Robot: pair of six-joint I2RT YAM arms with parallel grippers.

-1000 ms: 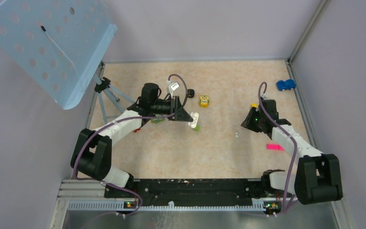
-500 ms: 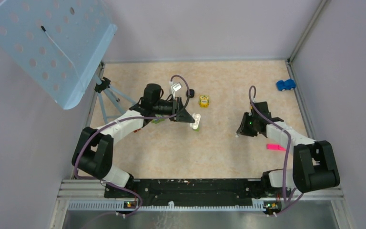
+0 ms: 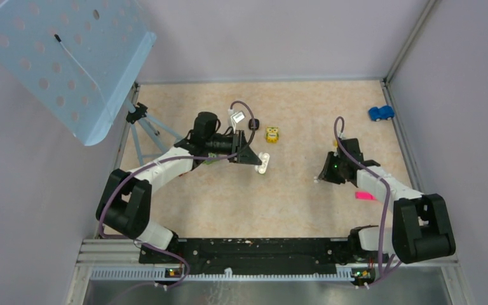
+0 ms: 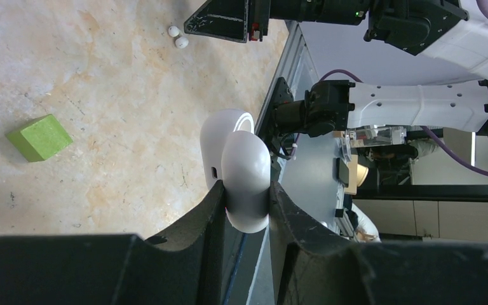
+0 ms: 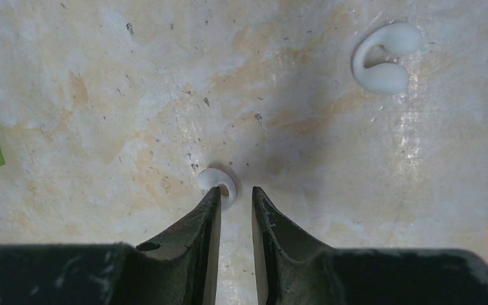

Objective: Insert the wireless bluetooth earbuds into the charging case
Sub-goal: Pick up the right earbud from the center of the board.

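The speckled counter (image 3: 292, 203) carries everything. The left gripper (image 4: 246, 190) is clamped on the white charging case (image 4: 244, 168) and holds it off the surface near the counter's middle, a little toward the far edge. The case looks hinged open, though the wrist view shows it edge-on. A green cube (image 4: 39, 136) lies apart from it on the left. The right gripper (image 5: 236, 194) is down at the surface between the counter's centre and its right edge. Its jaws stand narrowly apart with a gap showing. One white, hook-shaped earbud (image 5: 215, 180) lies against the tip of one finger, mostly ahead of it and not pinched from both sides. The second earbud (image 5: 381, 63) lies well apart from it. The likely trouble is the pinch: since most of the earbud lies outside the gap, the jaws may catch only its curled end. The smooth piece could then squirt out or get nudged along the counter. A skewed grip would also make seating it in the case awkward.
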